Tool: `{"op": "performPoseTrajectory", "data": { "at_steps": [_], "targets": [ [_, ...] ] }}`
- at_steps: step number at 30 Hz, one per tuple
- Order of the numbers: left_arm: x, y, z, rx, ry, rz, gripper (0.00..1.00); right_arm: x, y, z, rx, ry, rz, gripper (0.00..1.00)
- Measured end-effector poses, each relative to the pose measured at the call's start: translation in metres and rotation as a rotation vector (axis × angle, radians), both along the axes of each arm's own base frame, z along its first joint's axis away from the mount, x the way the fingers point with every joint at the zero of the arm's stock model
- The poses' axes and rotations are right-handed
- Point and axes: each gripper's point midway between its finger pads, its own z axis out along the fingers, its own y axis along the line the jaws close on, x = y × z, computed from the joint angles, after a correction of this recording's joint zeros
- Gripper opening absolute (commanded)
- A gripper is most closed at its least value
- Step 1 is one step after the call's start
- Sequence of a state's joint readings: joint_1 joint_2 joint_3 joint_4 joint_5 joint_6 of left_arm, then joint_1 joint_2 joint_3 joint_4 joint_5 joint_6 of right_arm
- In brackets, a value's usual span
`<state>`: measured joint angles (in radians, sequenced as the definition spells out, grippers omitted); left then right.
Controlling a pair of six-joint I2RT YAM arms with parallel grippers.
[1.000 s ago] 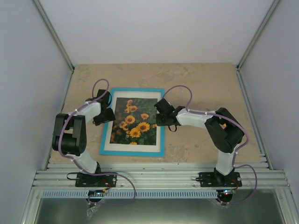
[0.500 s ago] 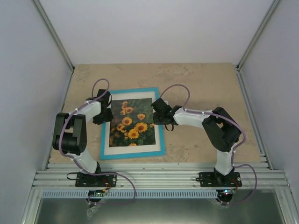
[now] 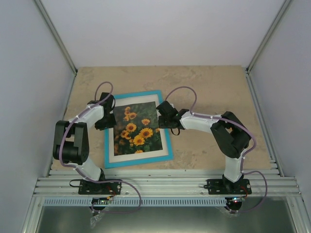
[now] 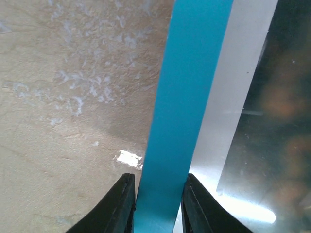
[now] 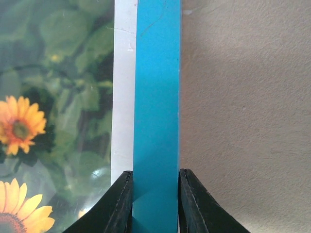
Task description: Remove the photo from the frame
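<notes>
The frame (image 3: 138,162) with its turquoise front lies face up on the table, held up a little between both arms. The photo (image 3: 137,132) of sunflowers sits inside it behind a white mat (image 3: 137,155). My left gripper (image 3: 108,120) is shut on the frame's left bar (image 4: 187,107). My right gripper (image 3: 163,116) is shut on the frame's right bar (image 5: 156,97). In the right wrist view the photo (image 5: 53,116) shows behind glass, left of the bar. In the left wrist view the photo (image 4: 282,111) is blurred at the right.
The beige stone-pattern table (image 3: 209,87) stretches behind and to the right of the frame. Grey walls stand on three sides. A slotted metal rail (image 3: 165,184) runs along the near edge, with both arm bases on it.
Both grippers have carried the frame to the left and turned it slightly, so its top edge now tilts more. Both keep their grip on the side bars.
</notes>
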<state>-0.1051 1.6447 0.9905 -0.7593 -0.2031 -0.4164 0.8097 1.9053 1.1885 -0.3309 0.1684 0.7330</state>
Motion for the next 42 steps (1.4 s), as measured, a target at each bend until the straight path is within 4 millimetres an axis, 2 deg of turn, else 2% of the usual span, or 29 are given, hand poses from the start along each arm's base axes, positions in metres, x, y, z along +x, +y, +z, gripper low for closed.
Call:
{"op": "performPoseTrajectory", "data": {
  "at_steps": [17,24,28,31,39,42],
  "targets": [
    [0.003,0.0,0.033,-0.008,-0.05,0.001,0.11,0.006,0.002,0.019,0.015,-0.051,0.014,0.0],
    [0.004,-0.017,0.047,-0.091,-0.088,-0.007,0.07,0.015,-0.012,0.041,-0.008,-0.106,0.028,0.0],
    [0.011,-0.046,0.057,-0.146,-0.123,-0.043,0.03,0.021,-0.041,0.057,-0.032,-0.141,0.016,0.0],
    [0.014,-0.077,0.06,-0.217,-0.143,-0.071,0.0,0.023,-0.072,0.064,-0.057,-0.154,-0.002,0.0],
    [0.018,-0.156,0.052,-0.409,-0.124,-0.107,0.0,0.024,-0.15,0.056,-0.13,-0.126,-0.038,0.0],
    [0.021,-0.179,0.046,-0.454,-0.101,-0.112,0.0,0.024,-0.176,0.054,-0.172,-0.115,-0.057,0.0]
  ]
}}
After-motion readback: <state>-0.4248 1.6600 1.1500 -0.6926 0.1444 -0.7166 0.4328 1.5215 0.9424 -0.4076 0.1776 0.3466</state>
